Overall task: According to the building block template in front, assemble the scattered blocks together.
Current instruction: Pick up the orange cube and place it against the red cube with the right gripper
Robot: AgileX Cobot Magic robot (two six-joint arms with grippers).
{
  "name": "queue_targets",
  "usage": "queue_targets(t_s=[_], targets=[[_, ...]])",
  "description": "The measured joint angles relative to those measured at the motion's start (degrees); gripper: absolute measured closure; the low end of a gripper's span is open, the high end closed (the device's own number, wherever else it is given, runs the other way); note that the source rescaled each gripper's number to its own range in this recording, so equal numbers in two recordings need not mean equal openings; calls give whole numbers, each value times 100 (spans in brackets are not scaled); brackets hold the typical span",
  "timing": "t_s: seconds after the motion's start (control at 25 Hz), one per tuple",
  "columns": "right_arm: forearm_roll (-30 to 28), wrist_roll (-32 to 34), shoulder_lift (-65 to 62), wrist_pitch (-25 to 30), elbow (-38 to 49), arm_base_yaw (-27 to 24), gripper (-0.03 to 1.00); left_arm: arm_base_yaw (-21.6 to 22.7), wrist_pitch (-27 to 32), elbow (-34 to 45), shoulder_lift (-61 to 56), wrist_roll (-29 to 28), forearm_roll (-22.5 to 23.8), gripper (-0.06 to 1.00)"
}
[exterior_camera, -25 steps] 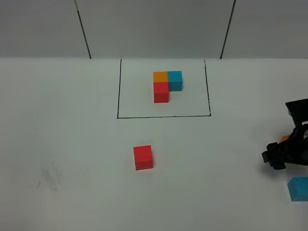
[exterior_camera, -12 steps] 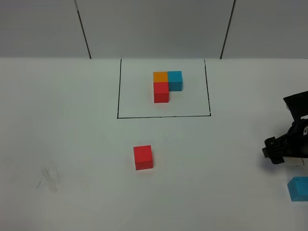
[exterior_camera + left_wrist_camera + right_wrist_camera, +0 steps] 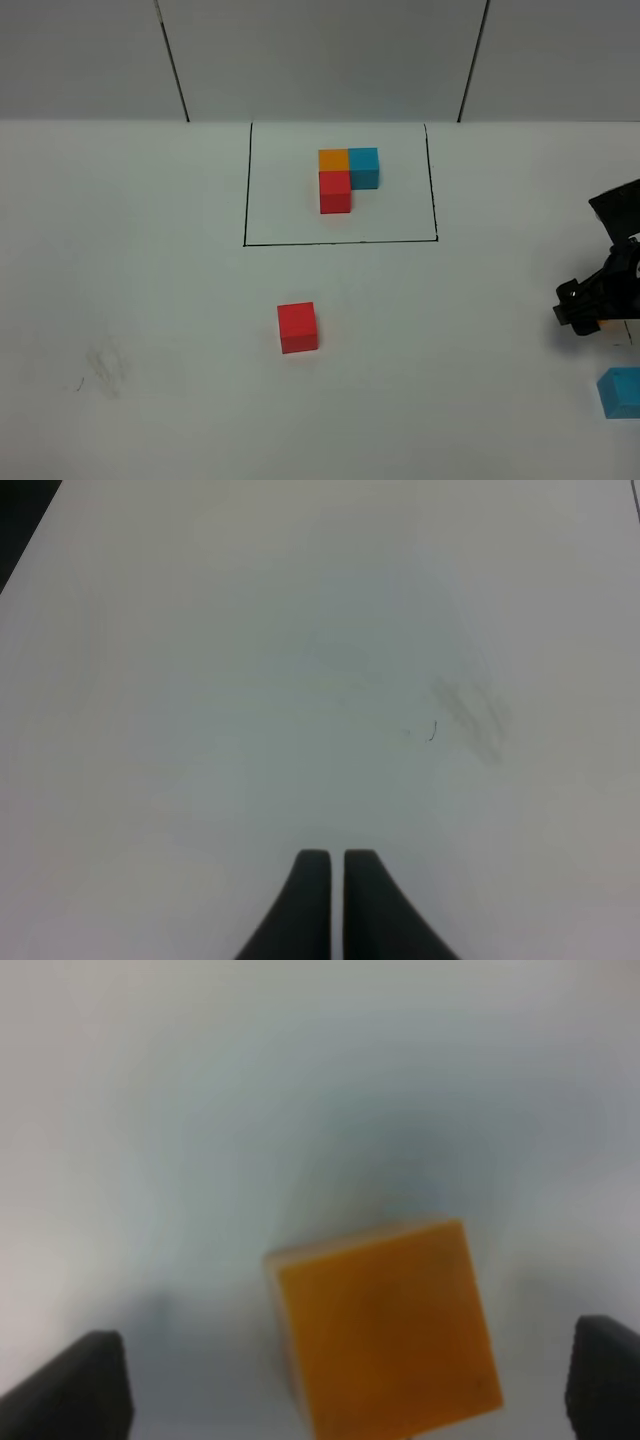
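Overhead view of a smooth white table [image 3: 150,300] with a faint grey smudge [image 3: 105,368] at 8 o'clock. At 12 o'clock, a thin black drawn rectangle [image 3: 245,180], open toward the rear wall, frames the building block template [image 3: 348,178]. The template is three matte, sharp-edged cubes in an L, faces touching: orange at the rear, blue at its 3 o'clock and red at its 6 o'clock.

The scattered blocks are plain cubes of the same size. The red cube [image 3: 297,327] sits alone just past centre toward 6 o'clock, well apart from the frame. The blue cube [image 3: 620,392] lies at 4 o'clock, cut by the picture's edge. The orange cube [image 3: 385,1330] shows as a sliver under the right gripper in the overhead view, and better in the right wrist view, where it rests flat on the table, slightly blurred and turned askew to the jaws.

The right gripper [image 3: 347,1385], black, hovers at 3 o'clock in the overhead view, just beyond the blue cube toward 12. Its jaws are spread wide to either side of the orange cube, with a clear gap on both sides, so nothing is grasped.

The left gripper [image 3: 334,880] appears only in its wrist view. Its dark, tapered jaws are clenched together with only a hairline slit between them, holding nothing, above bare table near the smudge.
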Motion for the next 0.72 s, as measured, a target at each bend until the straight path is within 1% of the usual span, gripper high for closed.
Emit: queue_targets(t_s=[0.2,0.44,0.56,0.72], targets=[[-425,-11,128,-40,0,0,3,0,0,0,0,0,0,94],[-906,-17,291,-152,0,0,9,0,0,0,0,0,0,94],[-1119,-17,291,-280,0,0,13,0,0,0,0,0,0,94],[-1333,-17,291,-309,0,0,24,0,0,0,0,0,0,94]])
